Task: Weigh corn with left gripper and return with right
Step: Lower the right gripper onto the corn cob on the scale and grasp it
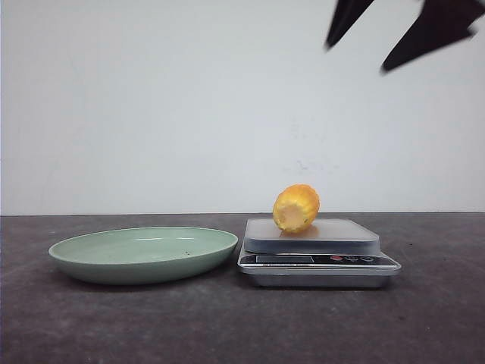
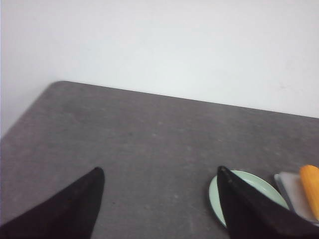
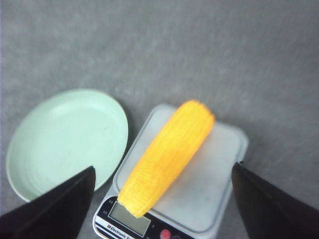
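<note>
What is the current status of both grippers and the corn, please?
Left gripper open, empty, off to the side. Right gripper open, high above the corn. Corn lying on the scale, green plate empty beside it. Nothing blocking.

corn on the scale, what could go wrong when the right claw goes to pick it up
The corn is round and lies loose on the scale, one end past the edge over the display, so a bump from the open right claw could roll it off. It also lies at a slant, so a badly lined-up grip may slip. Pressing down hard could shove the scale towards the green plate beside it.
</note>
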Available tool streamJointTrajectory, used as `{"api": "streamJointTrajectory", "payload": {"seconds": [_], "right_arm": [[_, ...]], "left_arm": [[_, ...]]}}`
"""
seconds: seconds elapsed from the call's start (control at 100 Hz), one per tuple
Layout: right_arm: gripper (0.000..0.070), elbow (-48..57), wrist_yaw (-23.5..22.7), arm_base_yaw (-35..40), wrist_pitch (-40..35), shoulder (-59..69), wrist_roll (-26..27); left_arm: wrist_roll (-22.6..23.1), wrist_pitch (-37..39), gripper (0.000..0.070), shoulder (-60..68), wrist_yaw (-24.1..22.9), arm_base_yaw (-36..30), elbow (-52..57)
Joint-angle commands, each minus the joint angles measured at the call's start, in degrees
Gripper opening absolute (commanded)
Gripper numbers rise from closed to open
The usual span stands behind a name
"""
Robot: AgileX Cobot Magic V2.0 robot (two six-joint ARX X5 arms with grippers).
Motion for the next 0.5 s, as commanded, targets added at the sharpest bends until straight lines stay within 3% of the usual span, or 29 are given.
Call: {"api": "streamJointTrajectory", "payload": {"seconds": [0.0, 0.49], "right_arm": [[0.0558, 1.0, 1.3, 1.6, 1.8, 3.8, 2.0], [0.0567, 1.0, 5.7, 5.0, 9.7, 22.6, 7.0]], "left_arm": [[-1.1, -1.4, 0.0431, 0.2, 0.5, -0.3, 0.5], [-1.1, -1.4, 0.0431, 0.2, 2.7, -0.3, -2.7]]}}
